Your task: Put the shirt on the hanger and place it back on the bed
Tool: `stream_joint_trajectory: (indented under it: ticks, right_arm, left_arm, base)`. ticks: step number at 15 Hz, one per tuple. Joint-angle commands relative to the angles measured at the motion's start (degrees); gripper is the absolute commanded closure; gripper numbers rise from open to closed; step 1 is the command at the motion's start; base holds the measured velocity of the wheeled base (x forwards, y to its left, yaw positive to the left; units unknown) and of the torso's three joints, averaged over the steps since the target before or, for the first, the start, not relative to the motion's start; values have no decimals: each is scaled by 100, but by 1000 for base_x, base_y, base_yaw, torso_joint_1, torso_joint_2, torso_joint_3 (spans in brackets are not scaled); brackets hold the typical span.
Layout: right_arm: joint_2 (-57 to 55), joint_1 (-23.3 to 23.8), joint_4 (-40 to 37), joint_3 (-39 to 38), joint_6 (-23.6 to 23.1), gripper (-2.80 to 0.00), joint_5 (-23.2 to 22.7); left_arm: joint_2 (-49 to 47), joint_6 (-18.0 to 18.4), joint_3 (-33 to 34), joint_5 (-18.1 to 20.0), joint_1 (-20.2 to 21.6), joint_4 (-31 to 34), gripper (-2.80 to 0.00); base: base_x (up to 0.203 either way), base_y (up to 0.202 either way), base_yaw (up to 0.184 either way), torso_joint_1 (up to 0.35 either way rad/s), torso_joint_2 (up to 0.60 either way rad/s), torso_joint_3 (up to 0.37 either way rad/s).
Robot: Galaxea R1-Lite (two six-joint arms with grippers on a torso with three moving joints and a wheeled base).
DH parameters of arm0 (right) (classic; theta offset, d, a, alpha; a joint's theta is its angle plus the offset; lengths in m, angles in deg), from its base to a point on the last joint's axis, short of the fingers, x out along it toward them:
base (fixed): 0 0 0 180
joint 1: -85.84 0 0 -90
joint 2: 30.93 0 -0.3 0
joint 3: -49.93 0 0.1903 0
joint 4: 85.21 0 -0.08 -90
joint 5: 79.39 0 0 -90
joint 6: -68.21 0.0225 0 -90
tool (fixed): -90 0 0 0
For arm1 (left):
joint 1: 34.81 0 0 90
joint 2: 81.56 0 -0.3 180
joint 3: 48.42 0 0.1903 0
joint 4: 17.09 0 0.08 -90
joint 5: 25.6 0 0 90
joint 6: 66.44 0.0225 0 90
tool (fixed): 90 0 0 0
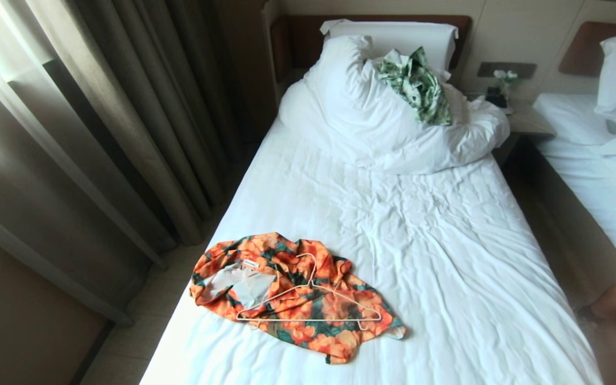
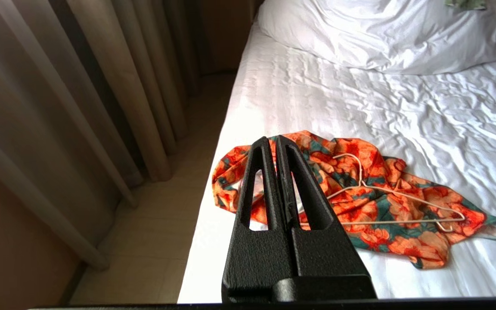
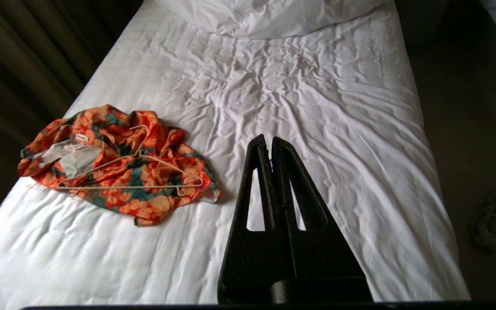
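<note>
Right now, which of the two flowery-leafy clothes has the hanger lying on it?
The orange-flowered shirt near the bed's foot; the white hanger lies on it. The green leaf-print garment sits on the duvet.

A hotel-like bedroom: two white beds (image 1: 447, 256), wooden headboards (image 1: 297, 40), heavy curtains (image 1: 99, 123).

- The shirt (image 1: 292, 291), orange flowers on dark green leaves, lies crumpled in a heap on the bed (image 1: 447, 256) near its foot, by the curtain-side edge, its pale lining showing.
- The hanger (image 1: 310, 305), thin cream-white wire, lies flat on top of the shirt, its hook pointing toward the bed's headboard.
- The bed has a wrinkled white sheet.
</note>
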Motion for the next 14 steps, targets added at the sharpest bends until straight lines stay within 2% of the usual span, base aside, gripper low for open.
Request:
stream_joint_trajectory:
  ticks: [1,4,6,8,10,14]
  right_arm:
    - [75,-2,565,-587,-78,0,41]
    - [78,-2,1228,-1338,-349,0,75]
    - [77,-1,1612,-1665,-434,0,117]
    - [79,-2,1528,-1687,-555,0,202]
    - [78,-1,1131,-1676,-854,0,316]
    - [77,-2,1172,-1682,-636,0,341]
  left_arm:
    - [0,18,263,31,5,9,0]
    - [0,-20,254,230,-1,512,0]
    - [0,-25,253,242,-4,506,0]
    - [0,-51,253,208,-4,506,0]
    - [0,-271,253,177,-5,501,0]
    - [0,-342,253,155,-5,506,0]
  base:
    - [0,0,0,0,0,0]
    - [0,0,0,0,0,0]
    - [0,0,0,0,0,0]
    - [0,0,0,0,0,0]
    - [0,0,0,0,0,0]
    - [0,0,0,0,0,0]
